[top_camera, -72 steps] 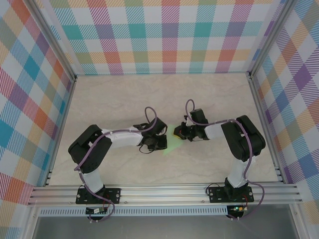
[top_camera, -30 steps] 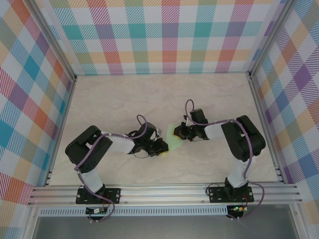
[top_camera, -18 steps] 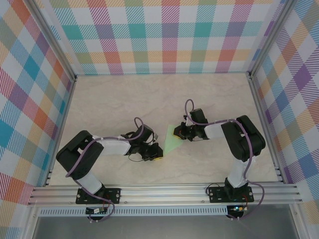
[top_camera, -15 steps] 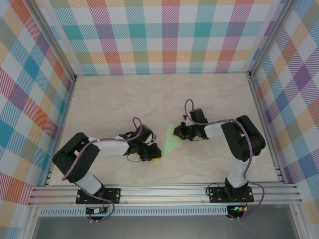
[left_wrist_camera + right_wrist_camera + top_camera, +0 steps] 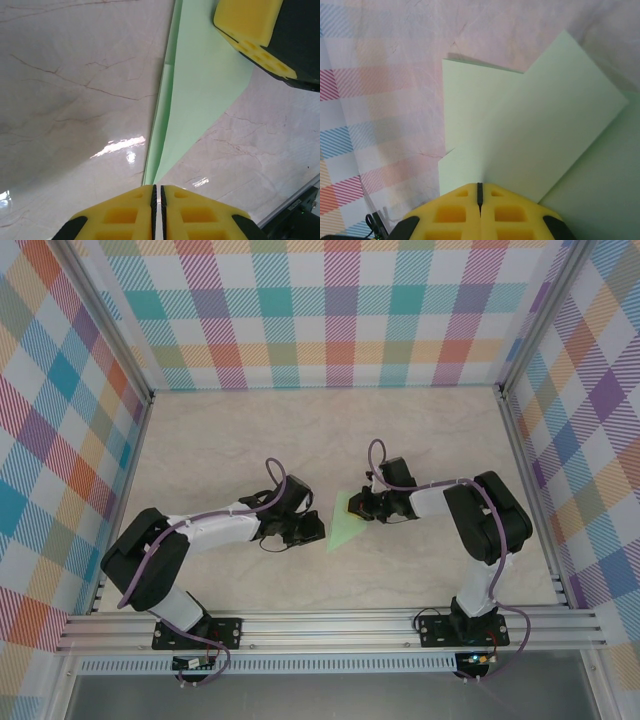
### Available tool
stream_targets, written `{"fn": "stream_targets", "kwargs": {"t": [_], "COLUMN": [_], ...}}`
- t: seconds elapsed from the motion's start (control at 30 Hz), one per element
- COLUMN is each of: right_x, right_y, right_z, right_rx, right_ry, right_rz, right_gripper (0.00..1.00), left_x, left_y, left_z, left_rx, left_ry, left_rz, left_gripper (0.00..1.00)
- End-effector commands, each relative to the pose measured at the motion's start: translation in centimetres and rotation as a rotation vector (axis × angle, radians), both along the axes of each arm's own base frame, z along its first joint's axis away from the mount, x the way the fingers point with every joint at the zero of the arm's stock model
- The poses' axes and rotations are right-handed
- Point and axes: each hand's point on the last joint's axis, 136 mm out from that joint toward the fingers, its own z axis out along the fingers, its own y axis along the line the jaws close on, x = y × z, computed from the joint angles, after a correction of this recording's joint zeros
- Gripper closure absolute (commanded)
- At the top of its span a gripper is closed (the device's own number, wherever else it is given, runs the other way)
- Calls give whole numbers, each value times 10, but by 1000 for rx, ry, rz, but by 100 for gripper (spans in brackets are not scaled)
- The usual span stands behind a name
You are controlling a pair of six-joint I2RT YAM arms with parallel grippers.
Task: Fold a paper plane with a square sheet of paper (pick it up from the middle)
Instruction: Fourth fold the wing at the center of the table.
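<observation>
Pale marble-look worktop (image 5: 230, 440), thin brown veins, glossy with bright glare patches. Pastel plaid walls (image 5: 340, 310) enclose three sides, and aluminium rails (image 5: 330, 625) frame them.

The pale marble-patterned table (image 5: 250, 440) lay bare across its far half and down both sides, open right up to the plaid walls (image 5: 340, 320). The middle was crowded. The left claw (image 5: 156, 194), pads slightly apart, sat at the near tip of the folded pale-green paper sheet (image 5: 343, 527). The right claw (image 5: 480, 192), closed, sat over its far end, leaving a narrow lane between them. The left arm (image 5: 210, 532) and right arm (image 5: 470, 505) barred the near approaches, just beyond the aluminium rail (image 5: 330, 625).
</observation>
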Motion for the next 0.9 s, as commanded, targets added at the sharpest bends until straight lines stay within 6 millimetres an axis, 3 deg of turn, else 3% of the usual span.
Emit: {"fn": "stream_targets", "kwargs": {"t": [0.0, 0.53, 0.87], "right_x": [-53, -46, -39], "right_y": [-5, -8, -7], "right_z": [-28, -22, -6], "right_rx": [-61, -148, -160], "right_ry": [125, 187, 187], "right_rz": [113, 67, 59], "right_gripper": [99, 99, 99], "left_x": [-1, 2, -2], "left_y": [9, 5, 5], "left_z": [-1, 11, 11], "left_rx": [36, 1, 17], "left_ry": [-4, -28, -1], "left_rz": [10, 17, -4], "left_gripper": [87, 87, 87]}}
